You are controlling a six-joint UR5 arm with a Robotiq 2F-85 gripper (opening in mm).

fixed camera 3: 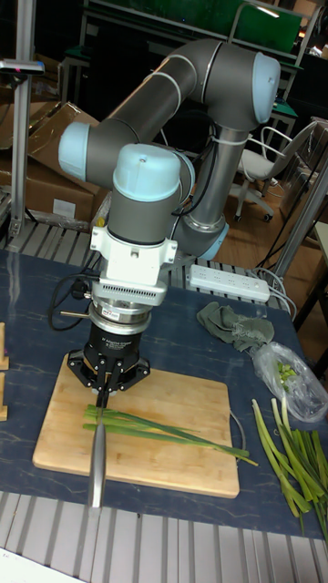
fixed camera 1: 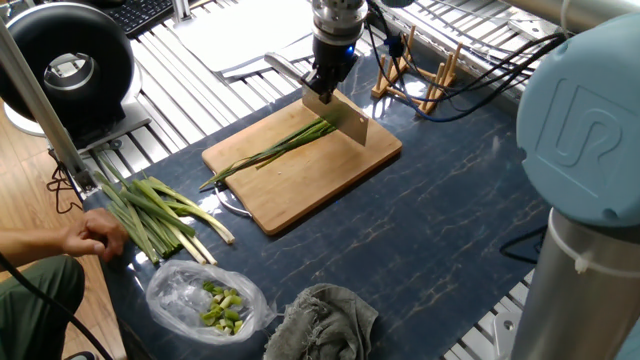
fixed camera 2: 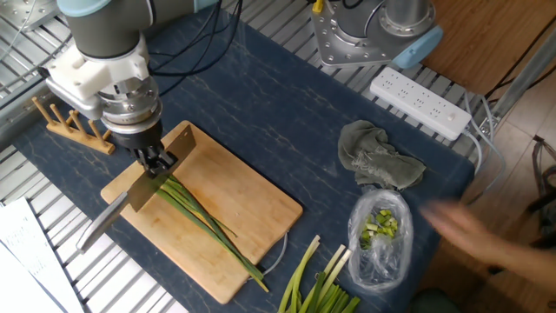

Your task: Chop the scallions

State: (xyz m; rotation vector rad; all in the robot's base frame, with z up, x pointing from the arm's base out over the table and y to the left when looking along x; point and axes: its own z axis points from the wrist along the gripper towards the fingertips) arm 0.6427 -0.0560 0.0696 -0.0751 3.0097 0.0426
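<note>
Tall fixed view: your black three-finger gripper [fixed camera 3: 103,382] has its fingers clamped on the steel cleaver-style knife [fixed camera 3: 97,455], blade edge-down across the thick ends of the slender bright-green scallions [fixed camera 3: 162,430], which lie uncut along the rectangular bamboo cutting board [fixed camera 3: 182,465]. Holding the blade square to the stalks suits a straight downward chop, by my reading. Note the thicker white-based stalk bundle [fixed camera 1: 160,215] off-board at 8 o'clock in one fixed view, with the person's hand [fixed camera 1: 95,238] touching it.
</note>
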